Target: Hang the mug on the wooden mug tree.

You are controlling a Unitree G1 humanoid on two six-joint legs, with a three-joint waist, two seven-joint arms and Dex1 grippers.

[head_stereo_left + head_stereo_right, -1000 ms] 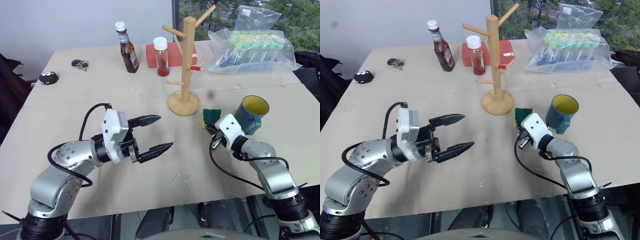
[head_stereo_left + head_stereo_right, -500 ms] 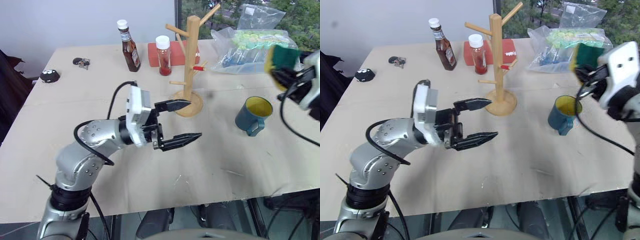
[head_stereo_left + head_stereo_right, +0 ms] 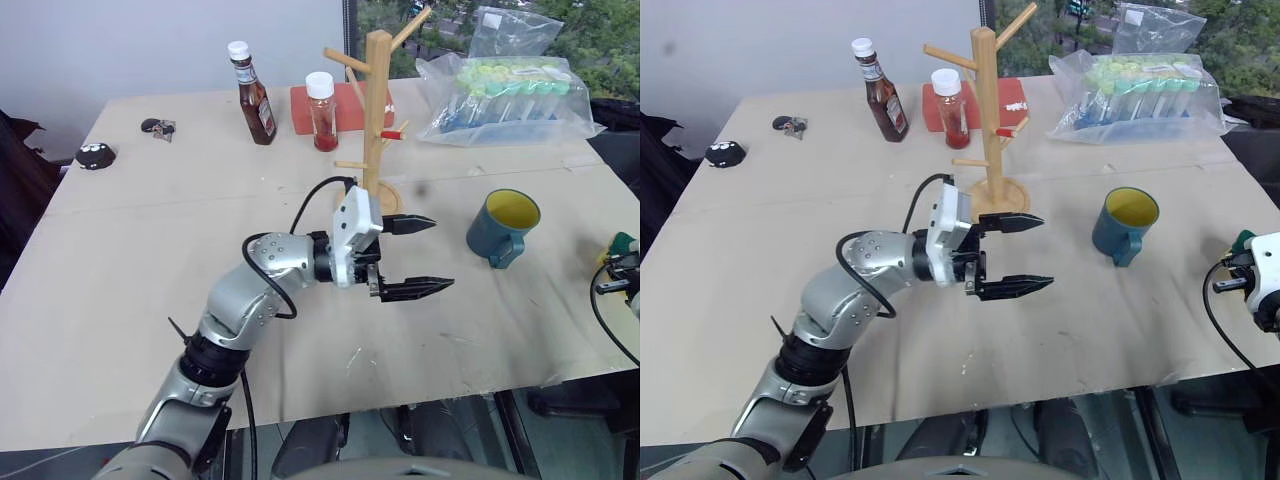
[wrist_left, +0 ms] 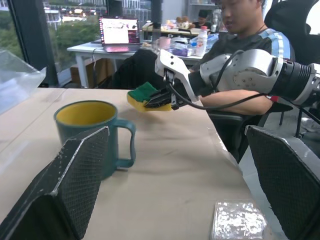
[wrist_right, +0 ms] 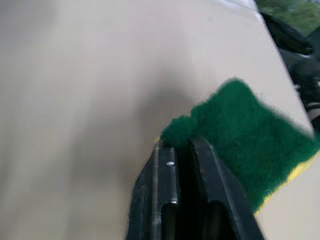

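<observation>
The left end effector [image 3: 420,257], fingers spread, faces the mug [image 3: 502,228]; the right end effector [image 4: 161,99] pinches the sponge [image 4: 145,95] aside at the bench [image 3: 150,260] edge.

one mug [image 3: 503,227], one mug tree [image 3: 376,120], one sponge [image 4: 146,96]. two bottles: a brown one [image 3: 253,95] and a red one [image 3: 323,112]. two clear bags [image 3: 505,92]. one red block [image 3: 345,103]. one person [image 4: 240,37]. two grippers: left [image 3: 418,256], right [image 4: 161,99].

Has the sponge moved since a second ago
Yes. The sponge lay between the wooden mug tree and the mug; now the right gripper holds it at the table's right edge, beyond the mug.
</observation>
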